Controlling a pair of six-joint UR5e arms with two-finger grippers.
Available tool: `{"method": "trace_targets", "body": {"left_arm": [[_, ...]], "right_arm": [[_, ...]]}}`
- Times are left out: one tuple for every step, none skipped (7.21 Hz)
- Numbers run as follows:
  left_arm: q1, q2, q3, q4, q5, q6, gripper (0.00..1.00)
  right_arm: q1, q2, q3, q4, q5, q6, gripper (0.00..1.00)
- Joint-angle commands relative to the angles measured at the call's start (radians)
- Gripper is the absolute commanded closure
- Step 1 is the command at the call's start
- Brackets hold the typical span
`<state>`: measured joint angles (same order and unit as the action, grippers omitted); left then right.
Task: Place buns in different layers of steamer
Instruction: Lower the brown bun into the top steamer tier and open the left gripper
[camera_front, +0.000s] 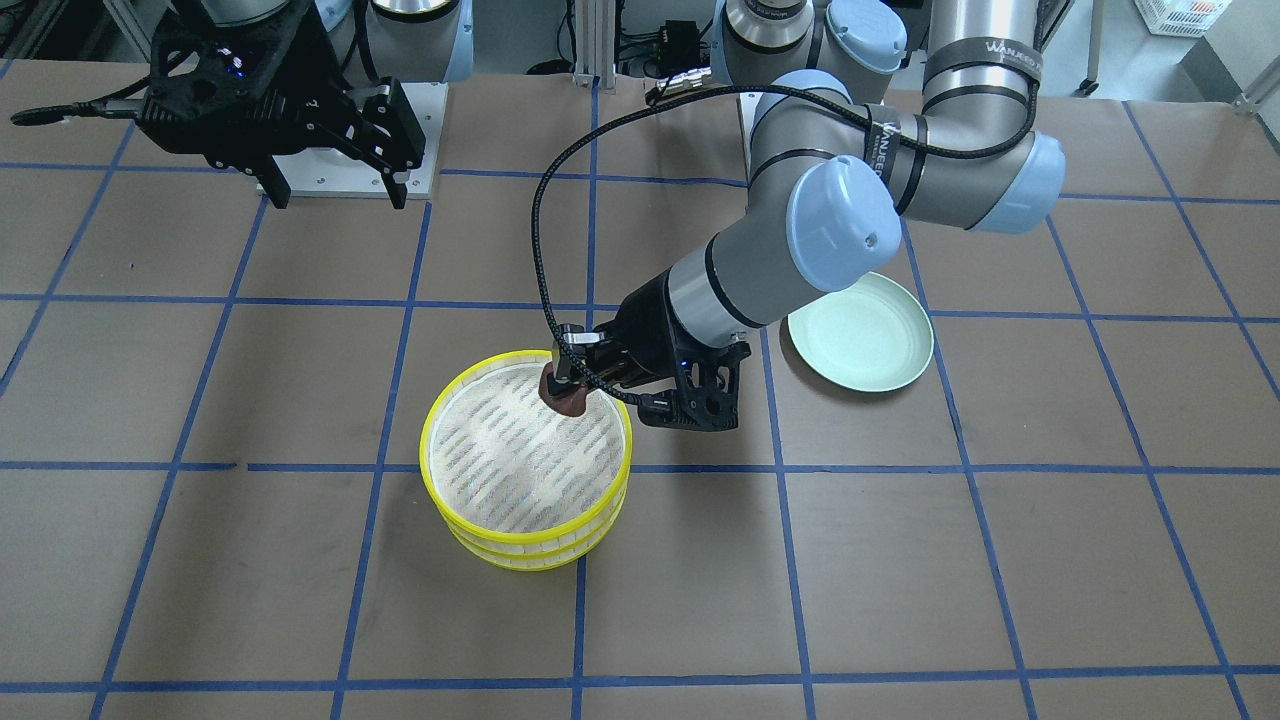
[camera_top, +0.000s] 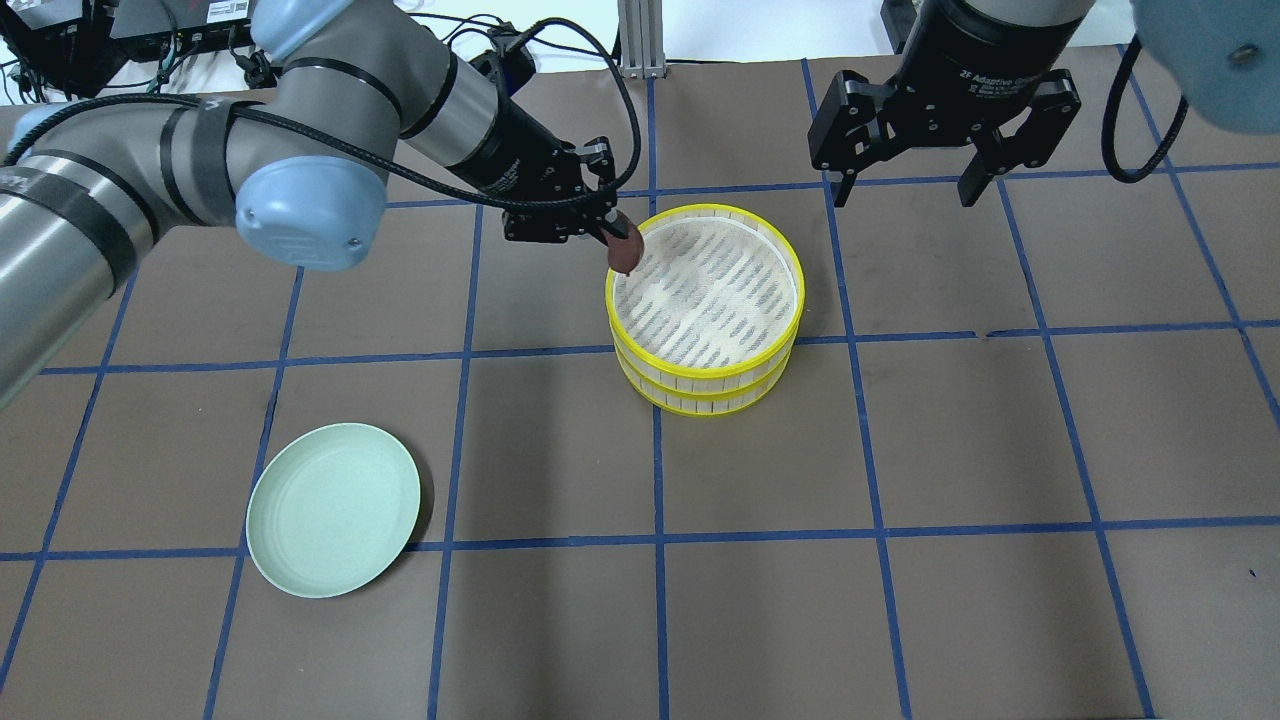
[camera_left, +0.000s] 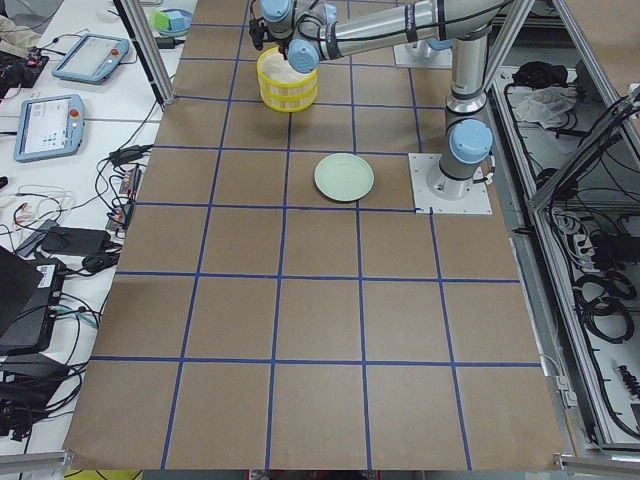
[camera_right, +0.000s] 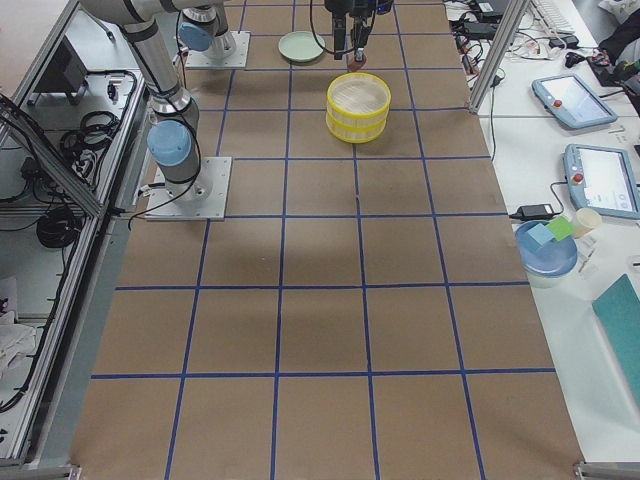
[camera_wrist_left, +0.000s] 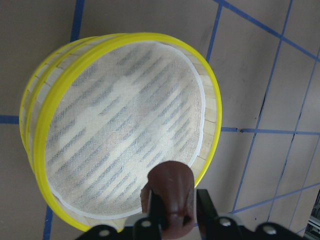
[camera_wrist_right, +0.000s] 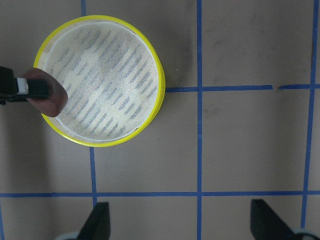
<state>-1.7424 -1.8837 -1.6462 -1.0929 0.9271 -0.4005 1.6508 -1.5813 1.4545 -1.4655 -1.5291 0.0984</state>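
The left gripper (camera_top: 612, 232) pinches the brown bun (camera_top: 625, 255) over the rim of the steamer (camera_top: 708, 372), upper middle of the overhead view; the right gripper (camera_top: 905, 195), upper right, is spread.

Bun (camera_top: 625, 250) apparently over rim of steamer (camera_top: 700, 385); plate (camera_top: 333, 510) well apart.

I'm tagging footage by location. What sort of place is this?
Probably a robotics lab: a tape-gridded table, teach pendants beside it, and loose cables along its edge.
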Motion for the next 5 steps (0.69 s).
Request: {"method": "trace_targets", "body": {"left_arm": [[-0.009, -0.028, -0.015, 0.013, -0.008, -0.018, 0.00], [-0.009, -0.028, -0.015, 0.013, -0.008, -0.021, 0.00], [-0.009, -0.026, -0.015, 0.014, -0.007, -0.024, 0.00], [-0.009, 0.000, -0.011, 0.001, 0.040, -0.024, 0.00], [-0.009, 0.021, -0.009, -0.013, 0.176, -0.023, 0.00]], "right_arm": [[0.000, -0.002, 0.001, 0.002, -0.002, 0.000, 0.00], [0.001, -0.002, 0.001, 0.001, -0.014, -0.003, 0.00], [0.003, -0.002, 0.001, -0.009, -0.082, -0.029, 0.00], [0.001, -0.002, 0.001, -0.009, -0.077, -0.031, 0.00], [0.003, -0.002, 0.001, -0.009, -0.071, -0.028, 0.00]]}}
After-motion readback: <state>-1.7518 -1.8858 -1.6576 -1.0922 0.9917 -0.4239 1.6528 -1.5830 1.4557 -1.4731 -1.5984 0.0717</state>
